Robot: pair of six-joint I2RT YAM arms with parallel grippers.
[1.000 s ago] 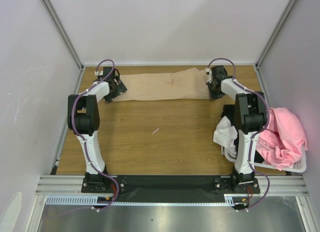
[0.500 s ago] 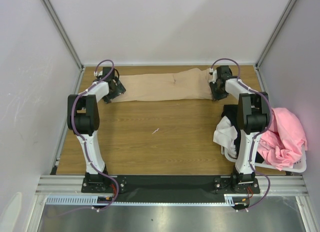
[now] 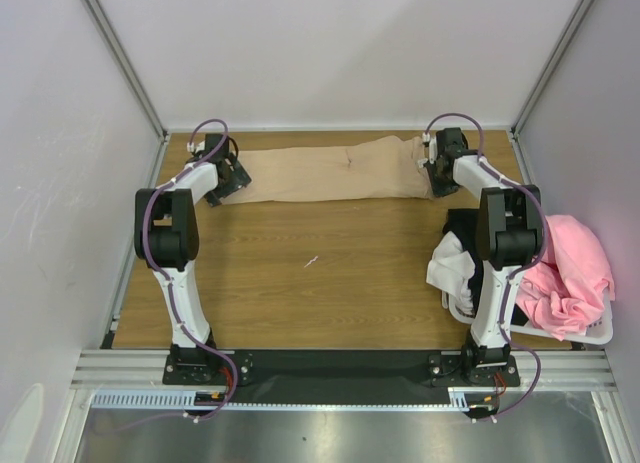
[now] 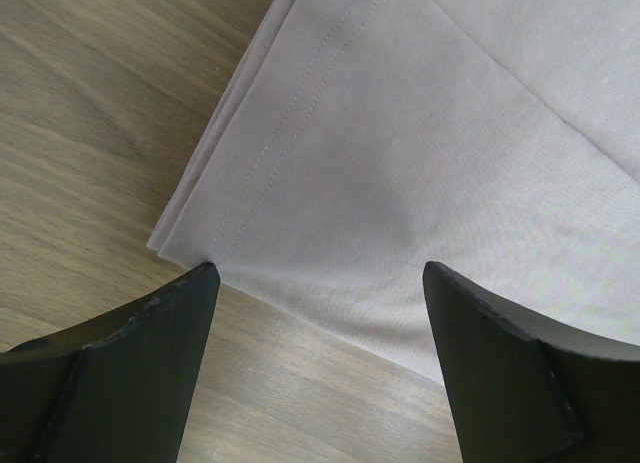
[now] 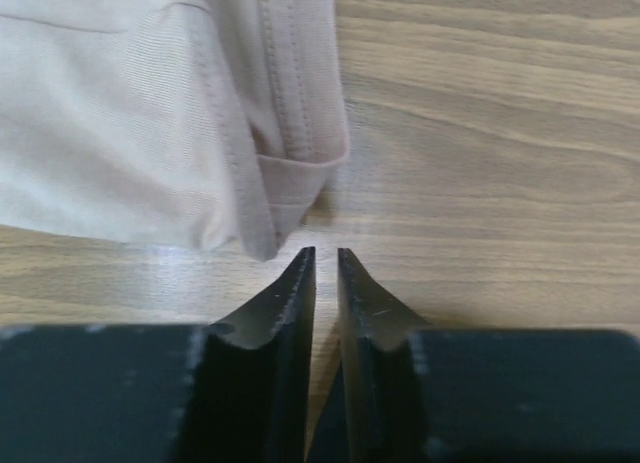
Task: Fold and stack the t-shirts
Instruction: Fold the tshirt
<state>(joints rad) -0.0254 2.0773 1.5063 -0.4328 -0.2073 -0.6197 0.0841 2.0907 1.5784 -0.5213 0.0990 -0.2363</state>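
While the light tan cloth t-shirt [image 3: 330,173] lies flat along the far edge of the brown wooden table [image 3: 320,283]: left gripper [image 4: 315,273], jaws wide apart over its corner (gripping nothing); right gripper [image 5: 325,253], jaws almost together, empty, just beside its hem.

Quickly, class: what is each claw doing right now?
Left claw: open, over the tan shirt corner, holding nothing.
Right claw: closed, empty, beside the shirt's edge.

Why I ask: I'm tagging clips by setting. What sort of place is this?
Likely a lab robot cell: white walls, metal framing, two arms bolted at a wooden table.
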